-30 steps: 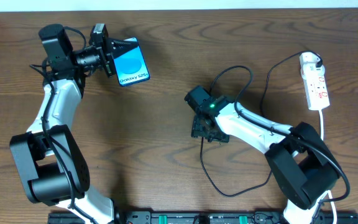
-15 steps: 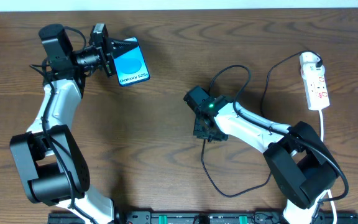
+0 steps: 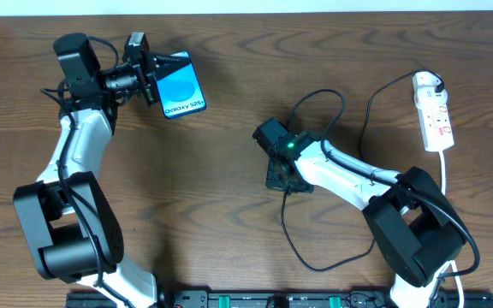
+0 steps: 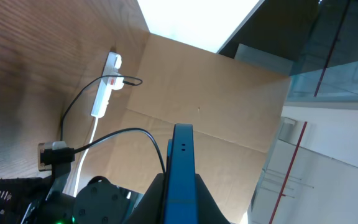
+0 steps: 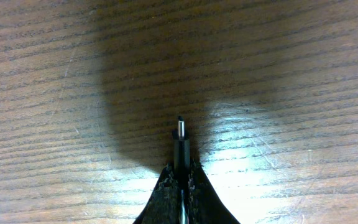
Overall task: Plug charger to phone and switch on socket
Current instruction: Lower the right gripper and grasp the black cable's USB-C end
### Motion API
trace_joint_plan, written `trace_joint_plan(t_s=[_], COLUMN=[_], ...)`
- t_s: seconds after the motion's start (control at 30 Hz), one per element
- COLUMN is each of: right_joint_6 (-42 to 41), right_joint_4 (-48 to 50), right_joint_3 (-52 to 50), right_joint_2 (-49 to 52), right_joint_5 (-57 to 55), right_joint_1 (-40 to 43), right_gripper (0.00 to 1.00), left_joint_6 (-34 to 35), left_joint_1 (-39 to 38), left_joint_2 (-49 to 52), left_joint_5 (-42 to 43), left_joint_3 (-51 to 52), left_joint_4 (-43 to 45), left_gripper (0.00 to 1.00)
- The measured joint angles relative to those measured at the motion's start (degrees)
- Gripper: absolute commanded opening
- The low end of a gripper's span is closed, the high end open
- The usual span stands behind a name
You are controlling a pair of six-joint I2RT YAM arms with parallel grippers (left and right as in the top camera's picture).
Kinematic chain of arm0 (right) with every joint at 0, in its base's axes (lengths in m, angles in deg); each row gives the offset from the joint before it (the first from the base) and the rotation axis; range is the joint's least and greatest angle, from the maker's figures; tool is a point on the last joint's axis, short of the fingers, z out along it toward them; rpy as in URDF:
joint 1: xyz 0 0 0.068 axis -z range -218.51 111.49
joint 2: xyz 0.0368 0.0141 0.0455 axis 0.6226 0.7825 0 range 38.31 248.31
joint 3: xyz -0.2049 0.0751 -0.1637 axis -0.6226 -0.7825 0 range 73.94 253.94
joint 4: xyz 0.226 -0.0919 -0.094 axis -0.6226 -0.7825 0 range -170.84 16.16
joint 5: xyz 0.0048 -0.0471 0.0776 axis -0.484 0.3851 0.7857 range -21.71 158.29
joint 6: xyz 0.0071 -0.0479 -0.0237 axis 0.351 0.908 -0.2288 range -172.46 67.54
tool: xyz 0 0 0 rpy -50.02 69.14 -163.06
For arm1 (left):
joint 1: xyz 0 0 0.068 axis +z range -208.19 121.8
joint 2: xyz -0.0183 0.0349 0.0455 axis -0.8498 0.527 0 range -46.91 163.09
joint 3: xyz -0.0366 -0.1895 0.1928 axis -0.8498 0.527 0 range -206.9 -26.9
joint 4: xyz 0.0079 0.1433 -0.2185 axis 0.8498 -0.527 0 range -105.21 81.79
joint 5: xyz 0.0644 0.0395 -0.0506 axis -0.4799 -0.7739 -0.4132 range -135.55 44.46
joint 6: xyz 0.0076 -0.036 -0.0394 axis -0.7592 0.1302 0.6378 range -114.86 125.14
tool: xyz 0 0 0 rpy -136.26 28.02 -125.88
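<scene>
Left pincer (image 3: 154,73) at 10 o'clock clamps phone (image 3: 184,85) by one end, free end offered toward centre; right pincer (image 5: 181,179) pinches charger (image 5: 180,134) just behind tip, tip protruding for insertion; socket (image 3: 433,111) at 2 o'clock, switch left for later

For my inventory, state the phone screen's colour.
Bright blue with a darker blue circle; the phone shows best in the overhead view.
</scene>
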Motion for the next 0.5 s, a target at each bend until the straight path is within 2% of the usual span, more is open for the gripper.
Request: trace_joint_plan(t_s=[0.23, 0.5], right_joint_6=[0.24, 2.75], right_joint_4=[2.21, 9.77], right_joint_3=[0.02, 0.00], right_joint_2=[0.07, 1.27], right_joint_5=[3.85, 17.73], right_joint_1=[1.07, 4.50], right_gripper=[0.01, 0.01], left_joint_6=[0.00, -0.81], left_joint_1=[0.00, 0.00], left_joint_2=[0.00, 0.00], left_joint_5=[0.00, 0.00], left_joint_3=[0.00, 0.00], left_joint_4=[0.00, 0.02], left_gripper=[0.07, 0.07])
